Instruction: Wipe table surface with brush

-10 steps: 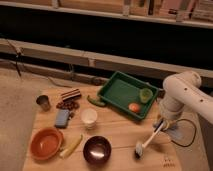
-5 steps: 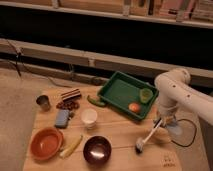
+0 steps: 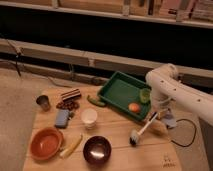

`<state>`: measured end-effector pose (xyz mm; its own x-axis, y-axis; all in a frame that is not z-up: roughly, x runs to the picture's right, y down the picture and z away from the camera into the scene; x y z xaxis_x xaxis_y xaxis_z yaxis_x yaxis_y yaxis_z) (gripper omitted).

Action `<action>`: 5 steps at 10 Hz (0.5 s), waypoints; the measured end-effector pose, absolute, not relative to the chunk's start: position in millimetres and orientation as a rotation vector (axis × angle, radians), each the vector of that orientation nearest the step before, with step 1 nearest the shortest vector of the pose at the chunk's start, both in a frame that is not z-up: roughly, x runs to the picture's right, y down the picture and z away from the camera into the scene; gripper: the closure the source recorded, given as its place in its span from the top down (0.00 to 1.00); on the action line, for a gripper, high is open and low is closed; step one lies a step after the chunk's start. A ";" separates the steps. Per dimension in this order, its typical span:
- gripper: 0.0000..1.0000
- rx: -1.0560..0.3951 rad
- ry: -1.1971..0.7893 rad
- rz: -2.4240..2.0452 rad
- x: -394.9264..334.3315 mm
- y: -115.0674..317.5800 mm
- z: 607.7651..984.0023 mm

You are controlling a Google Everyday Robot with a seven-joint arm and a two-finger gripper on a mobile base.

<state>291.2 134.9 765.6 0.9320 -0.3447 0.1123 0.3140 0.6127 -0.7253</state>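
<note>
At the far left edge of the table surface, a small metal cup is standing close to the border, and below it an orange bowl is sitting near the front-left corner. A blue block is lying between them, with a dark striped packet and a cluster of small dark pieces just behind it. A yellow banana is lying tilted beside the orange bowl, a white cup is standing near the middle, and a dark bowl is sitting close to the front edge. A green cucumber-like thing is lying against the green tray, which is taking up the back right of the table and holding a green cup and an orange fruit.

The open planks are lying to the right of the dark bowl, running to the front-right corner with its small dark mark.

The brush is slanting across that open stretch, its dark head held down toward the wood and its white handle rising toward my gripper. I am reaching in from the right, my white arm bending over the tray's right end, with my gripper pinching the top of the handle near the right edge. A black cable is trailing off the table there.
</note>
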 end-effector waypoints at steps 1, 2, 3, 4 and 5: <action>0.00 -0.824 0.031 -0.401 283.8 130.5 766.5; 0.00 -0.822 0.026 -0.413 277.6 131.8 765.6; 0.00 -0.815 0.019 -0.420 263.6 136.4 763.1; 0.00 -0.812 0.014 -0.426 252.0 144.4 758.0; 0.00 -0.808 0.013 -0.433 240.8 154.9 751.1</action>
